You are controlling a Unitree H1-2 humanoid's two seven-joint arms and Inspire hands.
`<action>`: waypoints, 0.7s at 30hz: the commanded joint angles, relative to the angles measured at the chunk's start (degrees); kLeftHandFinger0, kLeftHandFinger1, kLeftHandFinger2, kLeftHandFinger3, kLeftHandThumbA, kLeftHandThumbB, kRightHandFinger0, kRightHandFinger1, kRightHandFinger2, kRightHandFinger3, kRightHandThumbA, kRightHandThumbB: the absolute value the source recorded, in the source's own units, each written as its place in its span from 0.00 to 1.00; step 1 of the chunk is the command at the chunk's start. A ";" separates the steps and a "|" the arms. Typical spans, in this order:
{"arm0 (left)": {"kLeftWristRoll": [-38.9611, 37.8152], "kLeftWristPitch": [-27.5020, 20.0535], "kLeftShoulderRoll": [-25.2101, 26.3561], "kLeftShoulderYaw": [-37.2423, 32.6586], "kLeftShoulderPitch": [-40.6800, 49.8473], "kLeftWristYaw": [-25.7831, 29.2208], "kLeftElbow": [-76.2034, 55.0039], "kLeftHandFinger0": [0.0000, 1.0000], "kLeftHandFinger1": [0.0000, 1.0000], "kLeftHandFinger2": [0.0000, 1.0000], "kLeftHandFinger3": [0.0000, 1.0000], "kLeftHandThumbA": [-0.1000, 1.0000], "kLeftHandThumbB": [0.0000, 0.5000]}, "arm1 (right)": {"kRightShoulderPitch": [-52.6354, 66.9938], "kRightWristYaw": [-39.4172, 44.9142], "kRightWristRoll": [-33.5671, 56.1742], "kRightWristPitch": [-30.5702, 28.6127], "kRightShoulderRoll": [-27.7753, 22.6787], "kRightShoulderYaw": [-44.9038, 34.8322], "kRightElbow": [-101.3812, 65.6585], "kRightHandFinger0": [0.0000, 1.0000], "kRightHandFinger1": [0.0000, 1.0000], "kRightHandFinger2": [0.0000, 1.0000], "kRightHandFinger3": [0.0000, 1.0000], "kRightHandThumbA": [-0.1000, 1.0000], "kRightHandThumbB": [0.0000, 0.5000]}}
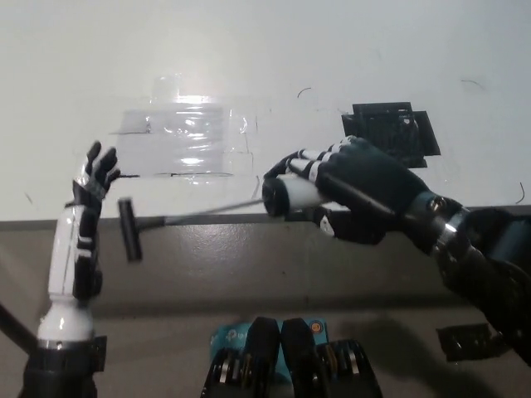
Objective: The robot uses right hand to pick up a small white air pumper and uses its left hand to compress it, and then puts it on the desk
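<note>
We've got the white desk filling the top half of the view, with a clear taped-down plastic sheet toward its near-left part and a black square pad off to the near-right.

Our right hand is wrapped tight around the white barrel of the air pumper, holding it just past the desk's near edge, in the air. The rod sticks out toward our left, nearly level, and ends in the black T-handle, which hangs below the desk's near edge.

Our left hand is raised with fingers spread, holding nothing, just beside and a bit above that T-handle, not touching it as far as we can tell.

So the pickup looks done and we're lining up the compress. To do it well, we'd say: keep the barrel steady and level, bring the left palm square onto the T-handle's end, and push straight along the rod toward the right hand. Pushing off-axis would probably bend the thin rod or twist the barrel in our grip.
</note>
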 commanded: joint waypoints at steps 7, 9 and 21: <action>0.04 5.31 -1.50 -1.43 -5.12 0.64 -6.02 1.00 1.00 1.00 1.00 1.00 0.47 | -3.59 12.35 -3.14 5.45 -1.10 -1.66 -6.69 0.00 0.44 0.78 0.81 0.00 0.41; -0.49 5.01 -2.33 -1.71 -5.22 0.88 -6.43 1.00 1.00 1.00 1.00 1.00 0.48 | -3.25 12.26 -3.36 5.00 -0.72 -2.10 -6.42 0.00 0.44 0.78 0.80 0.00 0.41; -7.16 4.95 -4.36 -3.49 0.16 -0.39 -13.97 1.00 1.00 1.00 1.00 1.00 0.60 | -2.86 13.22 -4.26 4.32 0.09 -3.90 -5.86 0.00 0.43 0.77 0.78 0.00 0.38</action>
